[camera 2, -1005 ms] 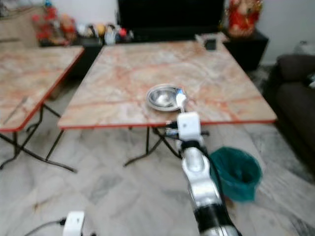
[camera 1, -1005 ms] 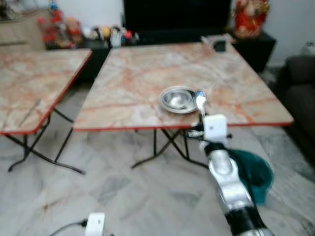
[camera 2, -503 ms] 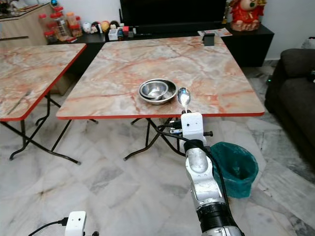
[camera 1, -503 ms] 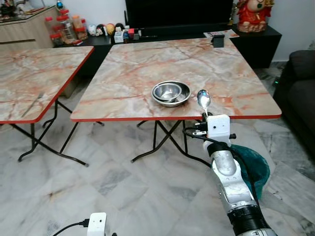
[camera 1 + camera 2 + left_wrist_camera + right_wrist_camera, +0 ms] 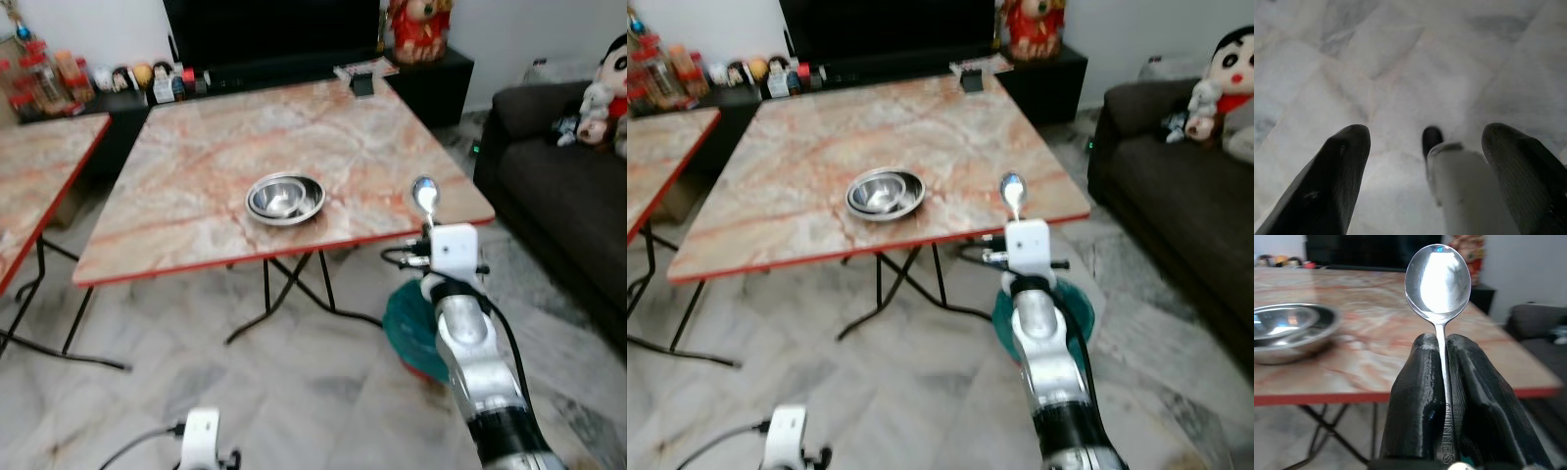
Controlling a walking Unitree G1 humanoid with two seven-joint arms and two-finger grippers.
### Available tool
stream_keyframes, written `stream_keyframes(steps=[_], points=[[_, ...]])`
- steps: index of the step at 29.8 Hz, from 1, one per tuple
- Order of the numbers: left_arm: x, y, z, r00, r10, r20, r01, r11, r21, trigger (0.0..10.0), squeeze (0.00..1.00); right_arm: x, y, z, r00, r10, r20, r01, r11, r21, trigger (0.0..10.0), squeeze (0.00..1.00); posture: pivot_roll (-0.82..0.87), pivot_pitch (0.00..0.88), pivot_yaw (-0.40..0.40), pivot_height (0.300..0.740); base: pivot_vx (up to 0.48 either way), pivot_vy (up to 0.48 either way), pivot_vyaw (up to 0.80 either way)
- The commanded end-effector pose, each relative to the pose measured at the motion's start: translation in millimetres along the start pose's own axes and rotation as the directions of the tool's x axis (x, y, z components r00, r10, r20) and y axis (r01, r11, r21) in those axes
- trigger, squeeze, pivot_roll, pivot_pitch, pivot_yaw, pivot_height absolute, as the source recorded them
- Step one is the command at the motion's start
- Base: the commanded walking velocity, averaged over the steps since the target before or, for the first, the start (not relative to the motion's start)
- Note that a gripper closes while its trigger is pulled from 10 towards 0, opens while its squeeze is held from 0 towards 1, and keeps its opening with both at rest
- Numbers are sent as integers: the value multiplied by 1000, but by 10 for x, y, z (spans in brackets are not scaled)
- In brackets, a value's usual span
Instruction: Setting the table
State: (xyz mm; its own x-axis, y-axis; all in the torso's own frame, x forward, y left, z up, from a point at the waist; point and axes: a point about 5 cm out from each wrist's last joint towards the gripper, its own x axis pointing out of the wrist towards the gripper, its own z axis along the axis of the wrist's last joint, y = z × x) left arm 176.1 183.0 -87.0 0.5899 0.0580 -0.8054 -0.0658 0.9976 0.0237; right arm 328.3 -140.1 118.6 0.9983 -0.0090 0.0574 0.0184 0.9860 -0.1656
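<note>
right gripper (image 5: 1442, 396) pinches spoon (image 5: 1439, 279) handle between both black fingers, bowl end upright, held at near right edge of marble table (image 5: 206, 186). steel bowls (image 5: 284, 197), nested, sit on table left of spoon, well apart. left gripper (image 5: 1425, 171) hangs over pale floor (image 5: 1400, 63), fingers spread. green bin (image 5: 407, 328) under near right table corner. dark sofa (image 5: 558, 186) far right.

Pale grey marble floor (image 5: 294, 392), a dark sofa (image 5: 558, 196) with plush toys, and a black television cabinet (image 5: 294, 69) against the white wall.
</note>
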Motion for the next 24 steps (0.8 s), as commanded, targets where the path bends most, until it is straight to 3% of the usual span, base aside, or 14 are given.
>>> stream_keyframes(steps=[1,24], points=[[-6,80,-8,1000,22,-3,-22,1000,-8,10000,0,28,74,76,999,28,29,-29,1000,2,10000,0,-28,20,73,740,368,0,0],[-4,62,-3,1000,19,-2,-19,1000,-8,10000,0,26,117,57,998,68,17,-66,996,-59,10000,0,-28,22,68,740,363,0,0]])
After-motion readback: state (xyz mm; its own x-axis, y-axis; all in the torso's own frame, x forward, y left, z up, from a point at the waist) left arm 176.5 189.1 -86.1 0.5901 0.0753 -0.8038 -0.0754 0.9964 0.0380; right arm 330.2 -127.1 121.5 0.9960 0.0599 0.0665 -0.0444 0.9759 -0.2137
